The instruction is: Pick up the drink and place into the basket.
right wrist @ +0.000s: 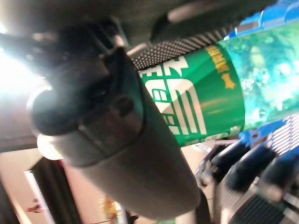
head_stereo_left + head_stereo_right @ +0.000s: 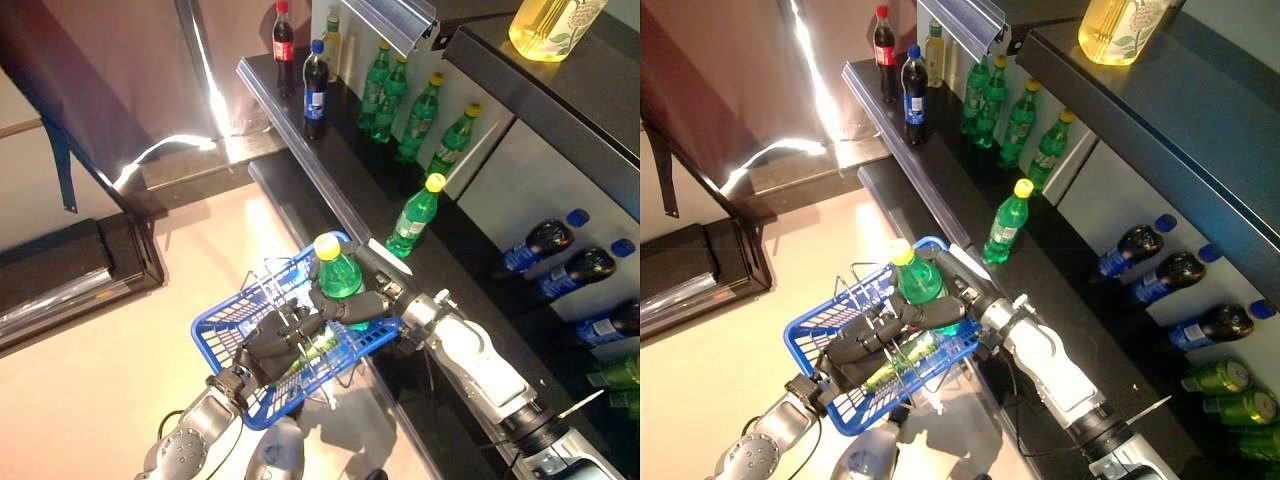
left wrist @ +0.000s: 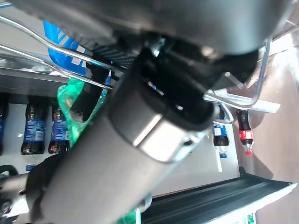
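A green drink bottle (image 2: 338,270) with a yellow cap is held upright over the far side of the blue basket (image 2: 215,340). My right hand (image 2: 362,306) is shut on the bottle's body; its label (image 1: 201,107) fills the right wrist view beside the thumb (image 1: 126,140). My left hand (image 2: 268,345) comes from below and is curled round the basket's wire handles (image 3: 46,65), holding the basket off the floor. A pale green-and-white packet (image 2: 895,365) seems to lie inside the basket, partly hidden by the left hand.
A dark shelf unit runs along the right. One green bottle (image 2: 415,215) stands alone on its ledge, with several more (image 2: 420,120) behind. Cola bottles (image 2: 316,85) stand at the far end, and dark bottles (image 2: 540,245) lie lower right. Pale floor (image 2: 120,360) spreads left.
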{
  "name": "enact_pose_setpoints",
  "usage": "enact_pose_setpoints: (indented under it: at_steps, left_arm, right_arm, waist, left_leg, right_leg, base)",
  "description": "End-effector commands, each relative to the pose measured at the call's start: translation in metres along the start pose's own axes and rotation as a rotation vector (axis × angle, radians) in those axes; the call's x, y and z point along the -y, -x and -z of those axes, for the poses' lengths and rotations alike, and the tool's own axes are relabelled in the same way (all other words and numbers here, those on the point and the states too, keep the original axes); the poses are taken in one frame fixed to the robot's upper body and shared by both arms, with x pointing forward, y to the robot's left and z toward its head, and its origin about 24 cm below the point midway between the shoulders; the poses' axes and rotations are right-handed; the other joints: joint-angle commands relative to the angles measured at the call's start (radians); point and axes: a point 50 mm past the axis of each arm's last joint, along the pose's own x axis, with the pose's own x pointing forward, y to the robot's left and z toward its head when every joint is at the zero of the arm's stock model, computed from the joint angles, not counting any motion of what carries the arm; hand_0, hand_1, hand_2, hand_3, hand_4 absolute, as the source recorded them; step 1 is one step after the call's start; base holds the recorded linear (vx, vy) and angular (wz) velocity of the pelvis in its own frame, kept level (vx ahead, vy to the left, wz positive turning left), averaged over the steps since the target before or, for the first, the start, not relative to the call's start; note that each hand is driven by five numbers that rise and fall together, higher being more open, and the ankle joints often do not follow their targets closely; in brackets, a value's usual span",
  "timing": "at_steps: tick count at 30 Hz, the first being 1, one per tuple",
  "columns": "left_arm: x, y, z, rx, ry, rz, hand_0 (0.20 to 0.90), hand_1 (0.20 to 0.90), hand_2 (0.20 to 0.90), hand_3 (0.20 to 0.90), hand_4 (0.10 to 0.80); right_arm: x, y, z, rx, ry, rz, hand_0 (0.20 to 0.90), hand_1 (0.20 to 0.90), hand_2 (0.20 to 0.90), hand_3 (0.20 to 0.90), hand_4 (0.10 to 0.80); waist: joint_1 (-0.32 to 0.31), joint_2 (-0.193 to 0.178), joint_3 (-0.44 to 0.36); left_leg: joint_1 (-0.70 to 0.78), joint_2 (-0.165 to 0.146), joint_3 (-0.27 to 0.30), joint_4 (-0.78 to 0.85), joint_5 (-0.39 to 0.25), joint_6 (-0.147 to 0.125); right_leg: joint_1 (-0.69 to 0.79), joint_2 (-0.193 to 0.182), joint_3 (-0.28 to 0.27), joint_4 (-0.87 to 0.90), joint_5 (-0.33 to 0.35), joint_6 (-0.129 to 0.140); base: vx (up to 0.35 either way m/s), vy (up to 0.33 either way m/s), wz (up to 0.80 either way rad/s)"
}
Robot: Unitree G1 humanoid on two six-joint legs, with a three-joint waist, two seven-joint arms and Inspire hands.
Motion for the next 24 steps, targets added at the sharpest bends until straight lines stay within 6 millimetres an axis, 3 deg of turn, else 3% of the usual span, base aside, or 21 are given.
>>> enact_pose_setpoints:
  at_steps: [1,14,24]
  left_arm:
    - [0.152,-0.036,-0.047,0.215,-0.094,0.977,0.3,0.3,0.3,0.2,0.1]
    - [0.168,-0.032,-0.045,0.16,-0.131,1.098,0.3,0.3,0.3,0.2,0.1]
    - [0.18,-0.03,-0.044,0.139,-0.184,1.19,0.3,0.3,0.3,0.2,0.1]
  right_arm:
    - [-0.003,-0.03,-0.039,0.204,0.123,-0.037,0.3,0.3,0.3,0.2,0.1]
    - [0.009,-0.032,-0.003,-0.037,0.362,0.017,0.3,0.3,0.3,0.2,0.1]
    - [0.003,-0.038,-0.002,-0.058,0.426,-0.016,0.3,0.3,0.3,0.2,0.1]
  waist:
    - [0.02,0.011,-0.198]
    - [0.039,0.007,-0.199]
    - [0.046,0.007,-0.198]
  left_leg:
    - [0.084,0.012,0.014,-0.003,-0.096,-0.029]
    - [0.08,0.009,-0.008,-0.003,-0.094,-0.03]
    - [0.078,0.007,-0.02,-0.003,-0.092,-0.029]
  right_leg:
    - [-0.012,0.016,-0.033,0.03,0.041,-0.026]
    - [-0.006,0.018,-0.043,0.036,0.034,-0.028]
    - [-0.002,0.019,-0.046,0.041,0.03,-0.028]
  base:
    - [0.013,-0.01,0.03]
    - [0.004,-0.011,0.06]
    - [0.0,0.0,0.0]
